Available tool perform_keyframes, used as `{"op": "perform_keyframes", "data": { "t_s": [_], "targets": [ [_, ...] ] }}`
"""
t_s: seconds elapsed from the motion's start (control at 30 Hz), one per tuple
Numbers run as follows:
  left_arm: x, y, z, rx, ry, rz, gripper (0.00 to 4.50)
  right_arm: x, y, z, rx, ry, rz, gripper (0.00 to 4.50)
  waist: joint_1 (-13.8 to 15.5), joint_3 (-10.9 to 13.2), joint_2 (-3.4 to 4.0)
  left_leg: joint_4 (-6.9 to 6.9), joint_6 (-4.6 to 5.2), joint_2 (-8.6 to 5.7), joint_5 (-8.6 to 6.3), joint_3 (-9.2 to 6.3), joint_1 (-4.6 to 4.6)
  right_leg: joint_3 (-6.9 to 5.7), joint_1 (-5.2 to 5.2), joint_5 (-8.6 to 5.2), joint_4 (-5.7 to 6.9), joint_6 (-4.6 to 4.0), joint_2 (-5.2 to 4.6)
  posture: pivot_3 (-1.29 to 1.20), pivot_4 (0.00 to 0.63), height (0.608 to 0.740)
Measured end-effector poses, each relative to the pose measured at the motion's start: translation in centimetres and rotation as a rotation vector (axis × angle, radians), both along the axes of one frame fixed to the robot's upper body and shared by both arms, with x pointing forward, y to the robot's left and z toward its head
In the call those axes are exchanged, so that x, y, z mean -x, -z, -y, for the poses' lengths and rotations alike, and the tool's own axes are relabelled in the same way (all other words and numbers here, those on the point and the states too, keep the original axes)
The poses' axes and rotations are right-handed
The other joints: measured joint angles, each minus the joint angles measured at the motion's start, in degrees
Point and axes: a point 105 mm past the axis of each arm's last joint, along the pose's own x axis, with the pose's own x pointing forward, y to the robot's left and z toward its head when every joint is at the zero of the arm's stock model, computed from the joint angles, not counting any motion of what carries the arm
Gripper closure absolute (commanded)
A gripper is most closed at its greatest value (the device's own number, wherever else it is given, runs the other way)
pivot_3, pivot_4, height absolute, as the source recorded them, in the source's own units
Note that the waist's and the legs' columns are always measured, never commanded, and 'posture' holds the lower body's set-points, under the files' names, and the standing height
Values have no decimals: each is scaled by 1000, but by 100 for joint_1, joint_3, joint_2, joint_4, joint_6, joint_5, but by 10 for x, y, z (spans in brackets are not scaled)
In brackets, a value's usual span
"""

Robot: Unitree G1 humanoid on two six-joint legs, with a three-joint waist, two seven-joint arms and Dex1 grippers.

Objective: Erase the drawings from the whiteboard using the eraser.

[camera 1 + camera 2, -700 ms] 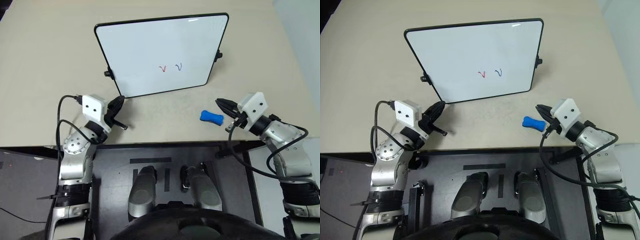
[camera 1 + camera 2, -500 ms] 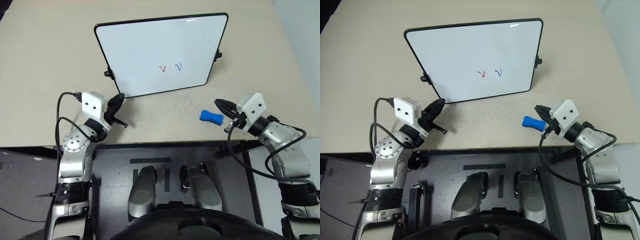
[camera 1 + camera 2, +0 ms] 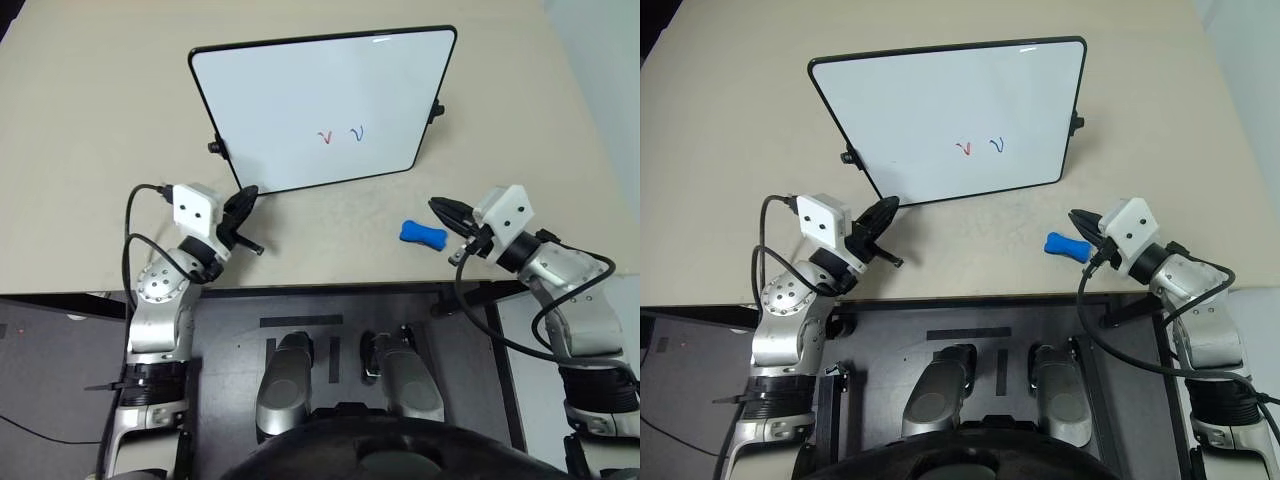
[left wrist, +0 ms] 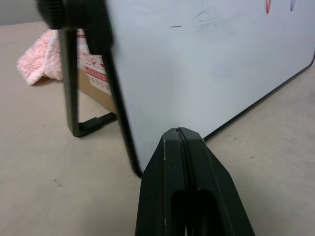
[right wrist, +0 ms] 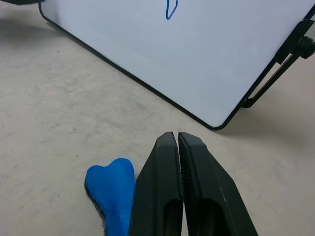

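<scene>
No words, numbers or brand names to read anywhere. The whiteboard (image 3: 320, 105) carries just two marker squiggles (image 3: 341, 134), one red, one blue, each shaped like a letter V, ahead of both hands. The patterned box (image 4: 93, 73) behind it shows print too small to read.

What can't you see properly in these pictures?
- Eraser: in the right wrist view its near end is hidden behind the shut right end effector.
- Pink fluffy cloth: in the left wrist view the whiteboard covers most of it.
- Drawings: cut off at the top in the wrist views.
</scene>
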Motion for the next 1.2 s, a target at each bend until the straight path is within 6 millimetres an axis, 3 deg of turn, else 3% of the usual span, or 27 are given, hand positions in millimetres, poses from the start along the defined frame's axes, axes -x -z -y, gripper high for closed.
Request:
{"op": "perform_keyframes", "data": {
  "t_s": [0.23,0.47,0.57,0.73,0.93,1.2],
  "targets": [
    [15,-6,6,20,29,22,4500,-9,0,-13,-9,-59,1,4327,-30,0,0,-1,-2,4,-2,0,0,4,-6,-17,2,26,9,0,150,740],
    [22,-4,5,28,45,11,4500,0,8,-10,19,-74,-32,4327,15,0,-1,0,2,4,-4,0,-3,6,-5,5,2,-10,6,0,150,740],
    [22,-4,5,29,46,15,4500,10,12,-8,23,-92,-87,3780,9,0,-1,0,0,4,-4,2,-3,7,-4,4,1,-10,8,0,150,740],
    [22,-2,9,51,48,13,4500,26,7,-6,39,-113,-140,2106,6,0,-1,2,-1,1,-3,3,-6,8,-3,-27,1,43,9,0,150,740],
    [22,3,19,74,67,-1,4500,38,8,-4,75,-134,-193,2106,6,-1,-2,3,0,2,-2,3,-5,8,-1,-30,1,47,12,0,150,740],
    [20,4,23,84,73,0,4500,38,23,-5,95,-135,-242,2106,7,-2,-3,4,1,3,1,3,-4,10,0,-30,4,48,16,0,150,740]
  ]
}}
